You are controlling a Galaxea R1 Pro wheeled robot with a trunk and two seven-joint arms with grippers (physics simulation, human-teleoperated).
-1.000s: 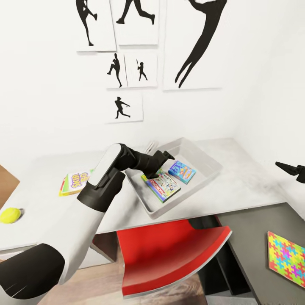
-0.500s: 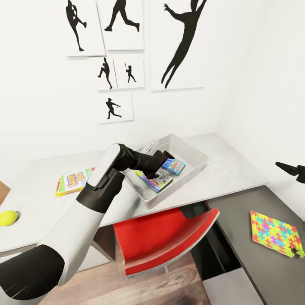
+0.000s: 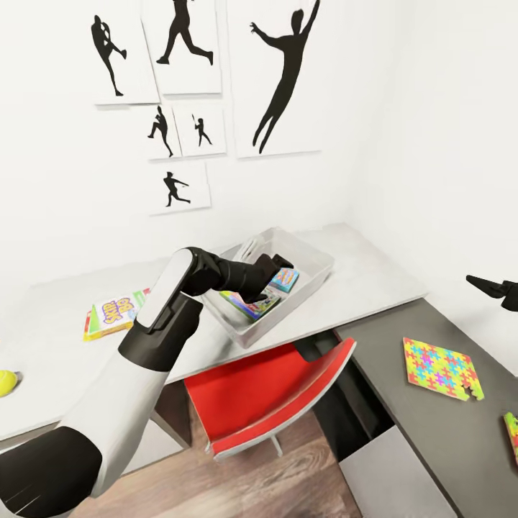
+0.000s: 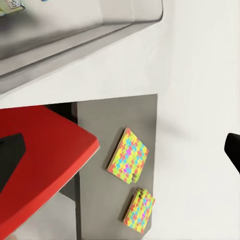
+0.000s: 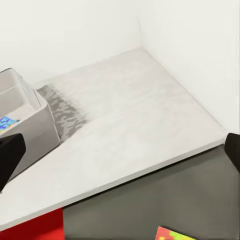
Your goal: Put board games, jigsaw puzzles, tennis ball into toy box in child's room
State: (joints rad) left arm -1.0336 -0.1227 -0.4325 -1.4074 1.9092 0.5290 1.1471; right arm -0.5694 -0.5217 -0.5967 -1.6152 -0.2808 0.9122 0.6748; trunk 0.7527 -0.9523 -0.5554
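The light grey toy box (image 3: 317, 269) sits on the pale part of the table (image 3: 374, 277). A blue board game (image 3: 286, 279) and a green-edged board game (image 3: 247, 306) lie inside it. My left gripper (image 3: 265, 282) hovers over the box, open, with nothing between its fingers. A yellow-orange board game (image 3: 111, 314) lies on the table to the left, and the tennis ball (image 3: 6, 381) is at the far left edge. Two jigsaw puzzles (image 3: 440, 367) (image 3: 512, 434) lie on the dark desk top; both puzzles (image 4: 128, 157) (image 4: 139, 211) also appear in the left wrist view. My right gripper (image 3: 493, 286) hangs open at the right, above the dark top.
A red chair (image 3: 277, 403) is pushed under the table below the toy box. White walls close the corner behind and to the right, with black silhouette posters (image 3: 280, 79). The dark desk top (image 3: 403, 417) runs along the right wall. Wooden floor (image 3: 237, 482) lies below.
The camera has turned right, so everything has slid left in the picture and a second puzzle has come into view. My left gripper stays over the toy box.
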